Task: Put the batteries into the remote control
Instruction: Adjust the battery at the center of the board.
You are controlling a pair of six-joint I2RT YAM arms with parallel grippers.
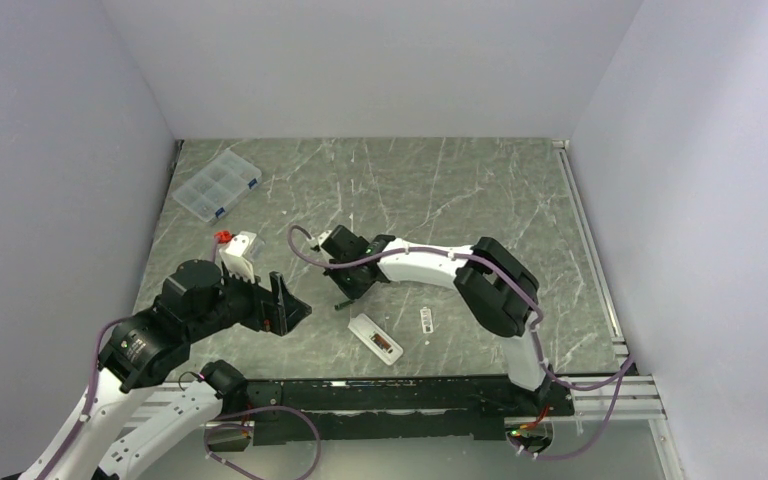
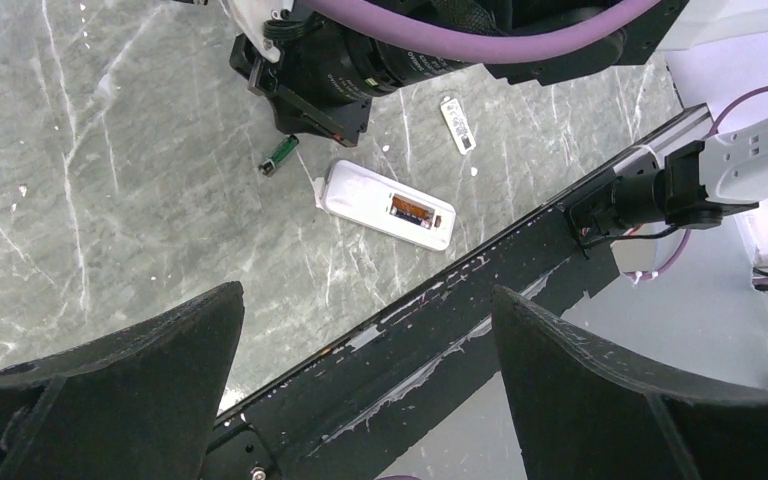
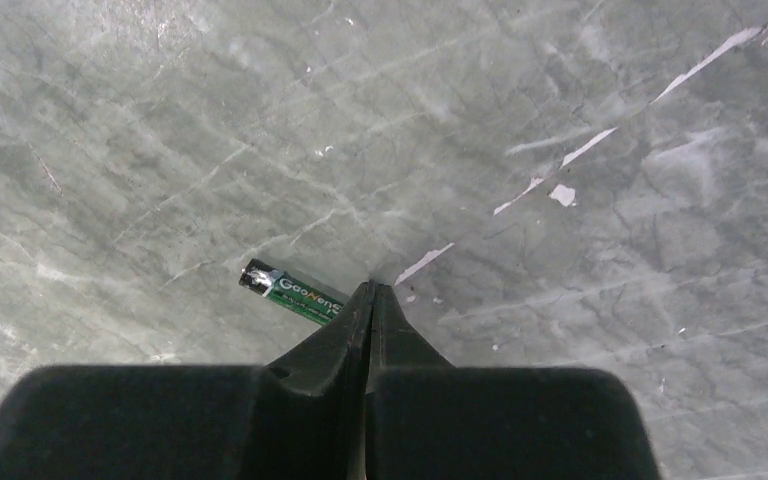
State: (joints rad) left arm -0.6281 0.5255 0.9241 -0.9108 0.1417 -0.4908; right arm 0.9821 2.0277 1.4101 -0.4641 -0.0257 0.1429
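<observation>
The remote control (image 1: 375,338) (image 2: 388,205) lies back up near the table's front edge, its reddish-brown recess (image 2: 410,209) uncovered. One green battery (image 3: 290,290) (image 2: 278,155) (image 1: 341,304) lies flat on the table to the remote's left. My right gripper (image 3: 372,288) (image 1: 346,288) is shut with nothing between its fingers; its tip sits low over the table right beside the battery, whose near end is hidden behind the left finger. My left gripper (image 2: 367,293) (image 1: 295,310) hangs wide open over the left part of the table, apart from both things.
A small white flat cover (image 1: 426,319) (image 2: 457,124) lies right of the remote. A clear compartment box with blue clips (image 1: 217,184) stands at the back left. A white piece with a red part (image 1: 238,250) sits on my left arm. A black rail (image 1: 400,395) runs along the front edge.
</observation>
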